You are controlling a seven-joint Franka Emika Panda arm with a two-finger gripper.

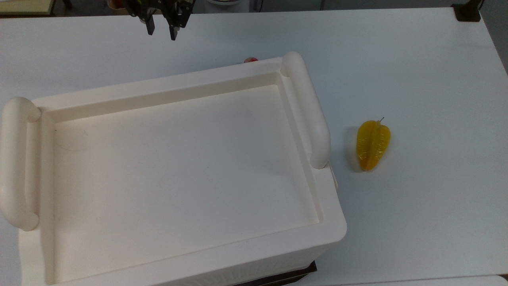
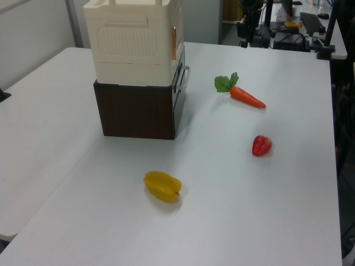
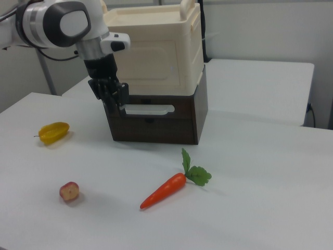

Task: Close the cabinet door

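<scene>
the gripper (image 1: 162, 28) hangs empty, fingers apart, at the top view's upper left – clear of the cabinet (image 1: 178, 178) (door (image 3: 151, 65) looks flush) – so any careless return could nudge it.

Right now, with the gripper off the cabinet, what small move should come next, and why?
Probably raise the gripper away and stop: the cabinet door looks flush with the cabinet, and the open gripper hangs apart from it, holding nothing.
</scene>
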